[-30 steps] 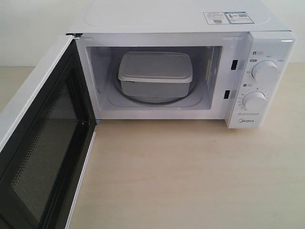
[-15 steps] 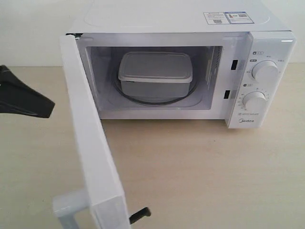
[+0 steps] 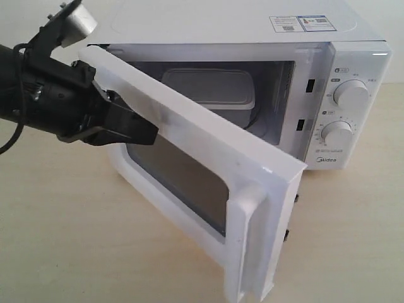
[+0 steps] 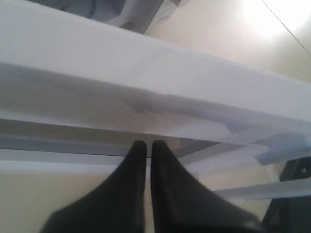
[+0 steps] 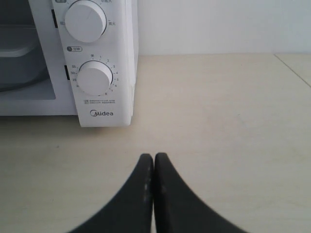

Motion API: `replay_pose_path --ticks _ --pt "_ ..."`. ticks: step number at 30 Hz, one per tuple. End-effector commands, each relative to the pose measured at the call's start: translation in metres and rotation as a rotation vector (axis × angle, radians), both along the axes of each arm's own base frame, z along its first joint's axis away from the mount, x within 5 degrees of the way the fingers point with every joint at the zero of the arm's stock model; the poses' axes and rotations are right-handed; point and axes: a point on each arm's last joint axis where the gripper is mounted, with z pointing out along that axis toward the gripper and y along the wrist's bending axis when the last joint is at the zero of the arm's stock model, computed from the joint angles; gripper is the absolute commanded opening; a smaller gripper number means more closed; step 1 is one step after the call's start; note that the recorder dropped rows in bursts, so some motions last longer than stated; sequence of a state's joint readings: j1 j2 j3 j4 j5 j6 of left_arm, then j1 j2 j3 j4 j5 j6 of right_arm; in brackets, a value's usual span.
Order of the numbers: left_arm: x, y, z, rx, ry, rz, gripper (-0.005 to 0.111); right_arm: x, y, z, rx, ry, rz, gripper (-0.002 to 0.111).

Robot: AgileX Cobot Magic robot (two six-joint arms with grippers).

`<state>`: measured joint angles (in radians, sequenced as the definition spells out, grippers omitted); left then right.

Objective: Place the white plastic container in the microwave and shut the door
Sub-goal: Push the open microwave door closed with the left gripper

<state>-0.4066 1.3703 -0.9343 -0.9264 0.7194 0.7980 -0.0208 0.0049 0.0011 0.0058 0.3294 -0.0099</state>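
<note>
The left arm point(image 3: 50, 104), just beside the door point(image 3: 202, 136), is matte black, with a thin black cable point(image 3: 11, 142) and a light grey block point(image 3: 76, 22). The left gripper point(image 4: 146, 143) and the right gripper point(image 5: 154, 156) have smooth black tapered fingers.

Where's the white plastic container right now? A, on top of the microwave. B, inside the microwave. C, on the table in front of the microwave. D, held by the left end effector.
B: the white plastic container sits inside the microwave cavity, visible past the partly open door.
</note>
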Motion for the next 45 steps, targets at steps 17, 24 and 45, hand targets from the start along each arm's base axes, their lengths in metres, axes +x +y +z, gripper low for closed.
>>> replay_pose_path --ticks 17,24,45 --pt "0.02 0.003 0.007 -0.031 -0.155 0.193 0.004 0.0 0.0 0.001 0.004 -0.013 -0.008 0.0" --pt "0.022 0.003 0.006 -0.027 -0.167 0.203 0.004 0.0 0.0 0.001 0.004 -0.013 -0.008 0.0" --pt "0.049 -0.052 -0.001 0.0 -0.256 0.121 0.004 0.0 0.0 0.001 0.004 -0.008 -0.008 0.0"
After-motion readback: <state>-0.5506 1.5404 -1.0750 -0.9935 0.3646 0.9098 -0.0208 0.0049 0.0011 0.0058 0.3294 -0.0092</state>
